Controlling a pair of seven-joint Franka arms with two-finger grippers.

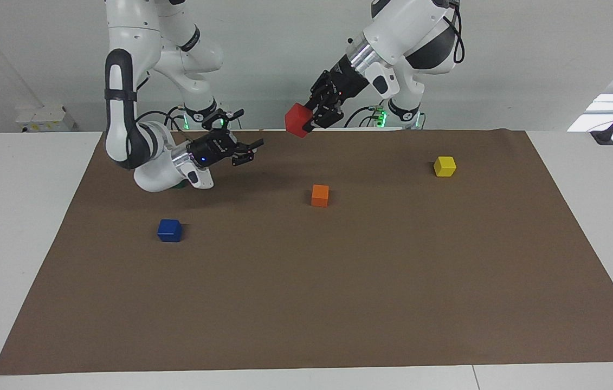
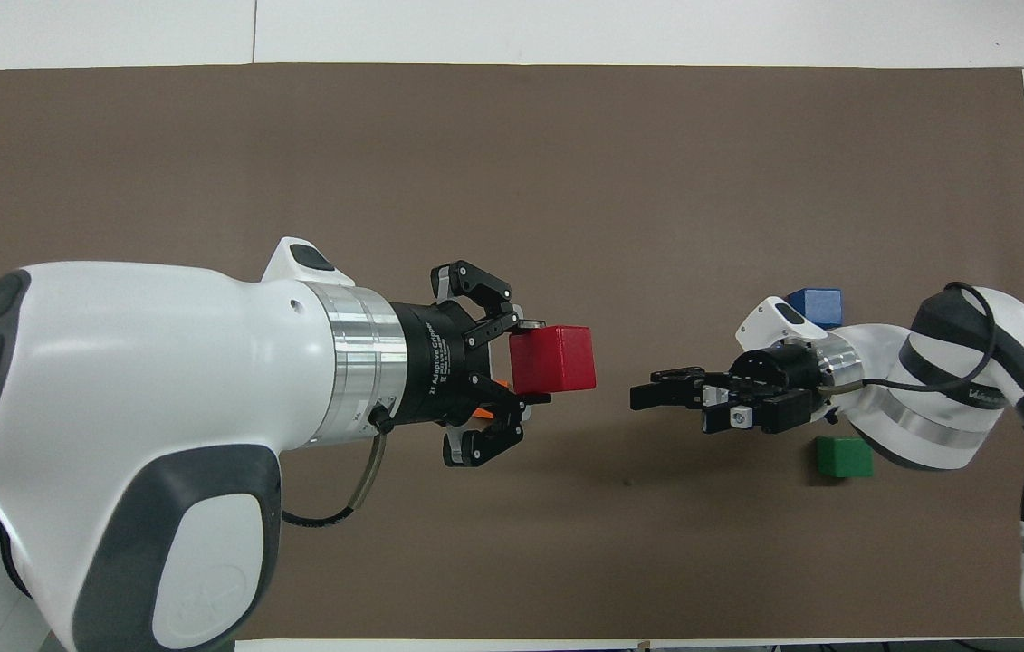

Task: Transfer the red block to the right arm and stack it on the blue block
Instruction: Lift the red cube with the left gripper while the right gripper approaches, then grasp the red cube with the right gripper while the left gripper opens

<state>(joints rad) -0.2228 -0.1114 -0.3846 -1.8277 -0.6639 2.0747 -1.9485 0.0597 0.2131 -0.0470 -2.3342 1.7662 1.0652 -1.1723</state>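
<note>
My left gripper point(image 1: 305, 120) point(image 2: 537, 360) is shut on the red block point(image 1: 296, 118) point(image 2: 555, 359) and holds it in the air, over the mat's middle. Facing it, with a short gap between them, is my right gripper point(image 1: 255, 150) point(image 2: 643, 393), open and pointing at the red block. The blue block point(image 1: 169, 230) point(image 2: 817, 303) rests on the mat toward the right arm's end; the right wrist covers part of it in the overhead view.
An orange cube point(image 1: 320, 195) lies mid-mat, mostly under the left gripper in the overhead view. A yellow cube point(image 1: 444, 166) sits toward the left arm's end. A green cube point(image 2: 844, 457) lies beside the right forearm. The brown mat point(image 1: 339, 303) covers the table.
</note>
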